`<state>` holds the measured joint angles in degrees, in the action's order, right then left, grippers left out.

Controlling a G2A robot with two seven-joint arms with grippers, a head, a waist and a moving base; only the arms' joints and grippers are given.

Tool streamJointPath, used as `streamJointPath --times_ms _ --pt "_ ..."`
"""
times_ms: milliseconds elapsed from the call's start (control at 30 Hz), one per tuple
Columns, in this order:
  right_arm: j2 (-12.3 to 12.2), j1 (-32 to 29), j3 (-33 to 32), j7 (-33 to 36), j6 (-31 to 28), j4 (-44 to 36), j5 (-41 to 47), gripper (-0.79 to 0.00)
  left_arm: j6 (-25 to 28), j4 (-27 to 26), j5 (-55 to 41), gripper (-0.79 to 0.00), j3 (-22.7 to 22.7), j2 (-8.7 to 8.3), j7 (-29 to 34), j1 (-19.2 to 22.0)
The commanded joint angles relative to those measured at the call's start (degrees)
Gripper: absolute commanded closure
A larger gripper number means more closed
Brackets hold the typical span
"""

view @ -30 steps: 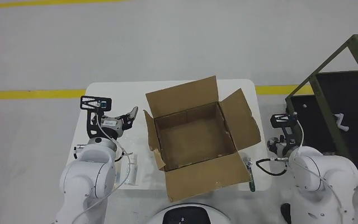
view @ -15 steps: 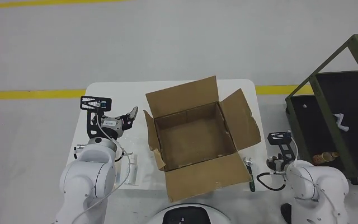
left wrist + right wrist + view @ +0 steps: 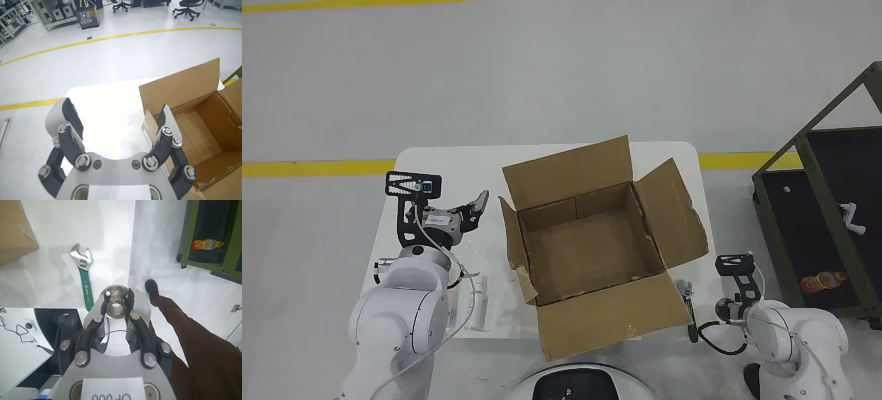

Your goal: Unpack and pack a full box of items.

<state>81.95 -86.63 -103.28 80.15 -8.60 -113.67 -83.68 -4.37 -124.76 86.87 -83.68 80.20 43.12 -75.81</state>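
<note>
Nearest to you, your right gripper (image 3: 117,297) is pinching a metal flange (image 3: 115,308), its fingers pressed against either side of the hub, right at the near right corner of the table (image 3: 442,170). Just past it, a green-handled wrench (image 3: 85,275) lies flat on the tabletop close to the right edge, head pointing away from you, beside the corner of the cardboard box (image 3: 567,170). The box sits mid-table with all four flaps folded out, and you're looking straight down at its bare brown floor. Over on the left, your left gripper (image 3: 115,103) hangs above the tabletop with its fingers spread wide, just beside the box's left flap. Farther right, off the table, stands a green cart (image 3: 189,228) with an orange-labelled bottle (image 3: 205,244) lying inside.
</note>
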Motion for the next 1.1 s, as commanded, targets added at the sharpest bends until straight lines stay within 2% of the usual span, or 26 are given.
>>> streamJointPath --times_ms 0,233,1067 --pt "-0.1 0.0 0.3 -1.2 -0.1 1.1 -0.2 0.0 0.0 0.0 0.0 -0.785 0.0 0.0 0.0 0.0" --pt "-0.4 -0.1 1.7 -5.0 0.2 4.3 -0.6 0.0 0.0 0.0 0.0 -0.785 0.0 0.0 0.0 0.0" --pt "-1.7 1.7 3.9 -8.8 0.8 11.6 1.2 0.0 0.0 0.0 0.0 -0.785 0.0 0.0 0.0 0.0"
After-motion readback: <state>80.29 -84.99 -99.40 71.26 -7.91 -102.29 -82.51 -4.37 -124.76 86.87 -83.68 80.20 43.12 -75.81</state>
